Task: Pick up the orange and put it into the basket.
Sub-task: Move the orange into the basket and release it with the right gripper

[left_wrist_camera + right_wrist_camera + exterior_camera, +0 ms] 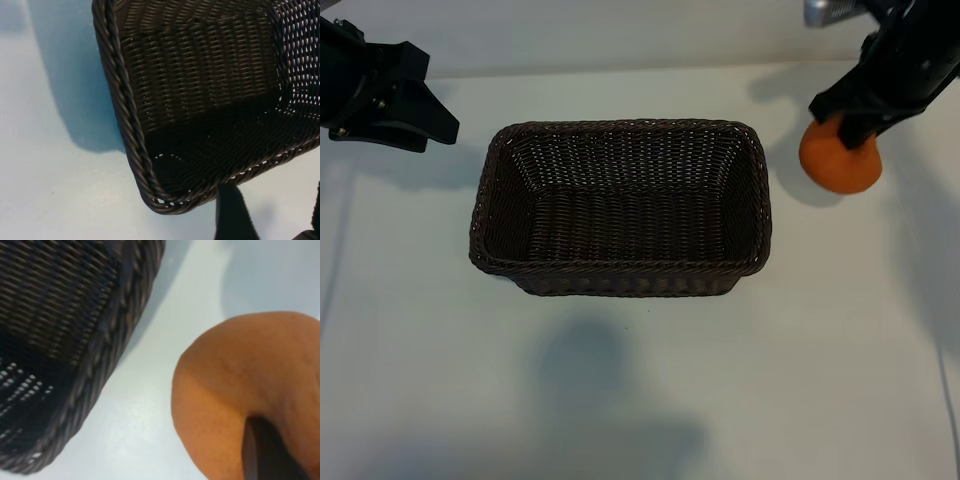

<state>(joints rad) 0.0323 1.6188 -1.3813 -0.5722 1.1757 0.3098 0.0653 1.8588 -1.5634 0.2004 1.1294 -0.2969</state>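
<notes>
**Operator:** I have the small matte orange fruit [840,160] in the right gripper [848,128]. The jaws are closed down on its upper part; in the right wrist view one dark finger [265,450] presses into the skin, and the fruit [250,390] fills the lower right of that picture.

**Second:** Where does it sit against the table?

**Operator:** Near the far right corner of the white table [640,400]. It looks lifted clear, with its shadow on the surface beside it, though I can't swear to the gap beneath it.

**Second:** And the target?

**Operator:** The large dark brown woven wicker basket [620,128] stands in the middle of the table, long axis running side to side, with nothing in it. Its right short end is the end nearest the fruit, with a strip of bare table between them. So as I judge it, the coming move is a sideways carry toward the table's middle, high enough to clear the braided rim [100,355], then a release over the floor of the basket.

**Second:** The left arm?

**Operator:** The left gripper [425,125] is parked by the far left corner, jaws partly open, holding nothing. The right arm is far nearer to the job.
</notes>
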